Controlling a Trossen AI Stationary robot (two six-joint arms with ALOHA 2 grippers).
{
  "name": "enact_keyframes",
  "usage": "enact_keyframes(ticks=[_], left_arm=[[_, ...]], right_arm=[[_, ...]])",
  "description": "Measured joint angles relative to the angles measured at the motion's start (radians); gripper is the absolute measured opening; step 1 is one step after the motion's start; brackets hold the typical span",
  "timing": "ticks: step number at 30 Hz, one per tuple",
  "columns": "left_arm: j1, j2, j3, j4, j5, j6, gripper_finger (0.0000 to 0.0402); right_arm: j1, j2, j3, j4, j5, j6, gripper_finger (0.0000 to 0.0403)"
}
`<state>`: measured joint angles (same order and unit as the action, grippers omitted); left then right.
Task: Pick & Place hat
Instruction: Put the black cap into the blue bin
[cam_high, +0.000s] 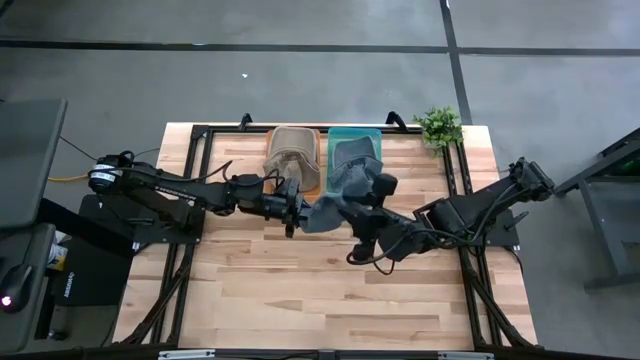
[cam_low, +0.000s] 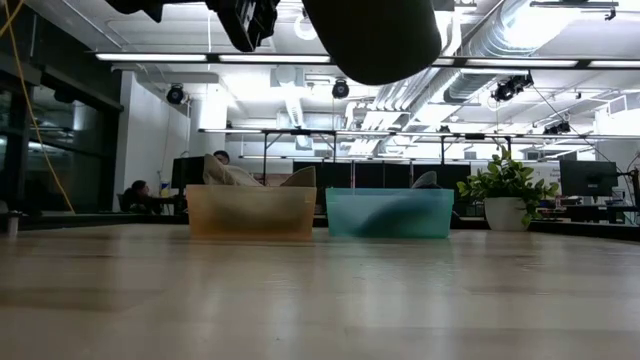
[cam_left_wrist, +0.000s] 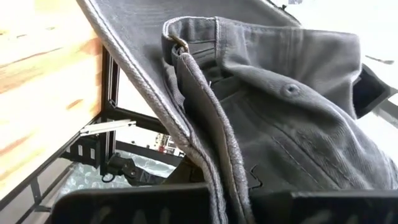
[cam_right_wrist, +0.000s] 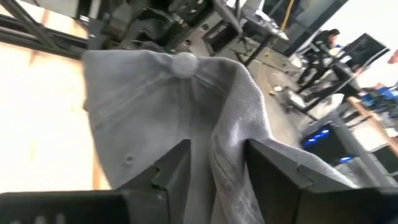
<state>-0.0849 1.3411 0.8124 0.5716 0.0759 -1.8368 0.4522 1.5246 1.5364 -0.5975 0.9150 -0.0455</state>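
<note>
A grey cap (cam_high: 328, 208) hangs between both grippers above the middle of the table, just in front of the two bins. My left gripper (cam_high: 298, 208) comes from the table's left and is shut on the cap's left side. My right gripper (cam_high: 350, 207) comes from the right and is opening at its crown. The left wrist view shows the cap's (cam_left_wrist: 280, 106) brim and stitched seams. The right wrist view shows the crown (cam_right_wrist: 149, 99) with its top button. In the low view a dark rounded shape (cam_low: 370, 40) hangs high over the table top. My left gripper holds the cap by a stitched edge of the crown beside the brim (cam_left_wrist: 217, 155), pinched between its two fingers (cam_left_wrist: 298, 205). It comes level from the table's left. The cap is lifted clear of the table. My right gripper is letting go of a raised fold of the crown cloth (cam_right_wrist: 227, 143) below the top button between its two fingers (cam_right_wrist: 174, 168), several layers bunched together. It comes from the table's right. The cap is clear of the table.
A tan bin (cam_high: 293, 150) with a tan hat inside and a teal bin (cam_high: 356, 140) with grey cloth inside stand side by side at the far edge. A potted plant (cam_high: 438, 125) stands at the far right corner. The near half of the wooden table (cam_high: 300, 300) is bare. People sit in the room beyond.
</note>
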Motion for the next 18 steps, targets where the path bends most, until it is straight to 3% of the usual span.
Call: enact_keyframes(ticks=[9,18], left_arm=[[0.001,0.0,0.0,-0.031,-0.016,0.05,0.0],[0.045,0.0,0.0,-0.047,-0.04,0.092,0.0]], right_arm=[[0.0,-0.025,0.0,-0.019,-0.05,0.05,0.0205],[0.0,-0.116,0.0,-0.018,-0.061,0.096,0.0217]])
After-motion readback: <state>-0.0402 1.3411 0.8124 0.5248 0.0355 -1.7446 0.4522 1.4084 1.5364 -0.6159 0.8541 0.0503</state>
